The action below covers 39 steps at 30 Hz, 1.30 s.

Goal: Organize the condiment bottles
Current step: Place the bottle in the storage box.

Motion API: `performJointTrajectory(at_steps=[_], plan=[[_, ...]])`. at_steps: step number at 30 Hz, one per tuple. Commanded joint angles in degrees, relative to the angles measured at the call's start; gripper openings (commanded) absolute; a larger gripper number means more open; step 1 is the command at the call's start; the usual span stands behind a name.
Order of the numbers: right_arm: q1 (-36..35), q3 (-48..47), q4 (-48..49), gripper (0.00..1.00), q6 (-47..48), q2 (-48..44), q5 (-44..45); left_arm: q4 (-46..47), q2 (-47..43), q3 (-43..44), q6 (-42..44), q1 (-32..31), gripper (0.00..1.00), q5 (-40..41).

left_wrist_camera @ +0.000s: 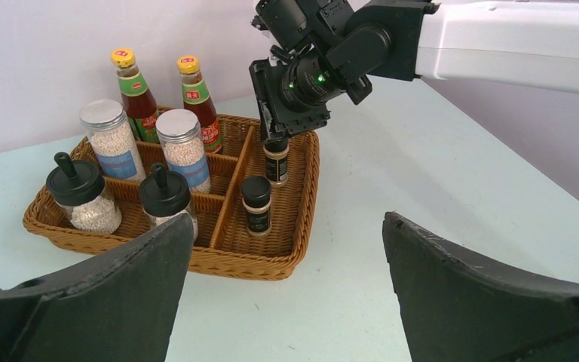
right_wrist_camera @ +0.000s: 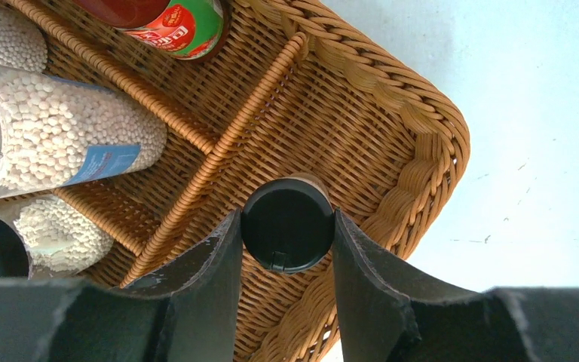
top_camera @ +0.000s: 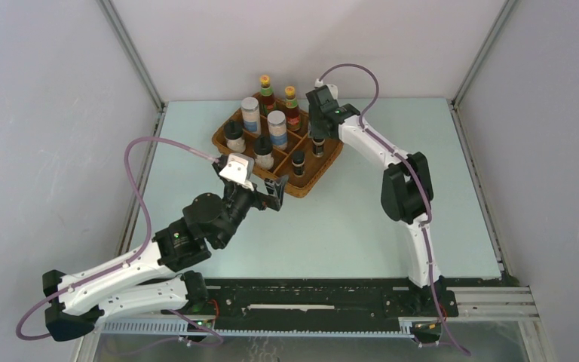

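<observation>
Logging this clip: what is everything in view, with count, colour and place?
sauce bottles: two, red-brown with yellow caps, tray's far compartment
jars: two, silver lids and blue labels, middle compartment
shakers: two, black caps, near-left compartment
vials: two, dark, long right compartment; the farther one is gripped
tray: one, brown wicker, far middle of the table
table: one, pale blue-green
left gripper: open, empty, near the tray's front edge
right gripper: shut on the farther vial's cap
</observation>
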<state>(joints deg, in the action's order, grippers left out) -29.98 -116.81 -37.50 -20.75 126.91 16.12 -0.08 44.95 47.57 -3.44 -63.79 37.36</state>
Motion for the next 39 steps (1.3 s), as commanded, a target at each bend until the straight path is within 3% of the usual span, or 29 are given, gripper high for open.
performJointTrajectory(at_steps=[1,39], plan=[[0.5,-3.9,0.8,0.00,1.3,0.7,-0.3,2.8,-0.3,-1.9,1.3,-0.2,1.00,1.3],[0.8,-6.8,1.6,0.00,1.2,5.1,-2.2,3.4,-0.3,-2.7,1.1,0.2,1.00,2.5]])
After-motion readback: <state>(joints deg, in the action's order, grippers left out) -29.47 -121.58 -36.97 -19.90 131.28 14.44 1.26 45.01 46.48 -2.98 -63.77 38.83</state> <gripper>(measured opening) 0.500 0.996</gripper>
